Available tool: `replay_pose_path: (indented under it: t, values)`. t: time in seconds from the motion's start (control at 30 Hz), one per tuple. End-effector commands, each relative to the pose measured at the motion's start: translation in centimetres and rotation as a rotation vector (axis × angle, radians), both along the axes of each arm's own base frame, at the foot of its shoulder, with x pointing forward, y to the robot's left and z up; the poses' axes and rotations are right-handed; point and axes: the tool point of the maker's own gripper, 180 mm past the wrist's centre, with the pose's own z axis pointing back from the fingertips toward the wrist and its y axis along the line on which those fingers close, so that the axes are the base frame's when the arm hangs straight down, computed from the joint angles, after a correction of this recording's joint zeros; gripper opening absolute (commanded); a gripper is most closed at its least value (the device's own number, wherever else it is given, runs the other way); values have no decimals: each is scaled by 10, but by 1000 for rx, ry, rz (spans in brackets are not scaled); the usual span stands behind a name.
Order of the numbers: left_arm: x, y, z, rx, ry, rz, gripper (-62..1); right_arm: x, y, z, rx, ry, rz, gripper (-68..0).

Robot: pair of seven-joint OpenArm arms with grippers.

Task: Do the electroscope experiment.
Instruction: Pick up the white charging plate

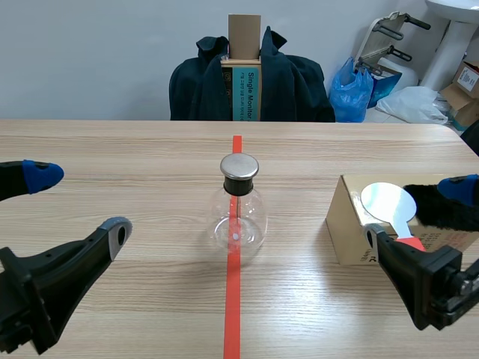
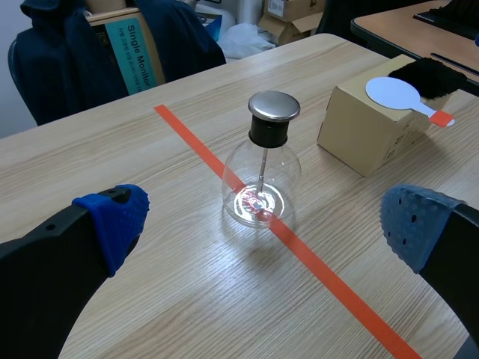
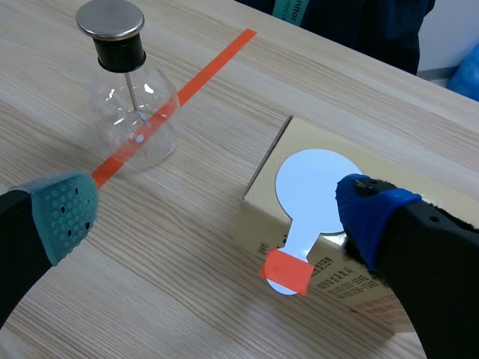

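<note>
**Electroscope upright on the centre line, both grippers open**

The wooden table [image 1: 112, 164] has 1 orange-red tape line [image 1: 233, 299] down its middle. The left gripper [image 1: 78, 203] hovers with its 2 fingers spread wide, holding nothing. The right gripper [image 3: 217, 209] is equally spread and holds nothing, close to the cardboard box [image 1: 346, 224] right of the tape. The glass electroscope flask [image 1: 238, 217], metal-capped, stands on the tape. Black fur [image 1: 438, 209] and a white paddle [image 1: 388, 202] lie on the box.

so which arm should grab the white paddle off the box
Right. The right gripper is open just above the white paddle lying on the cardboard box, handle toward it. The left gripper, also open, sits on the far side of the flask from the box.
</note>
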Motion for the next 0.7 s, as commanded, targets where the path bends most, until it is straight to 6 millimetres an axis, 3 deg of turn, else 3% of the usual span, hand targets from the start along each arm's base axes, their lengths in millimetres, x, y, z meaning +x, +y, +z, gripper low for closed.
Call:
replay_pose_path:
  t: [0.0, 0.67]
  values:
    - [-1, -3, 4, -22, -5, -2, 14, 3, 1, 4, -25, -25, 12, 4]
    - [-1, -3, 4, -22, -5, -2, 14, 1, 0, -1, -85, -25, 30, 4]
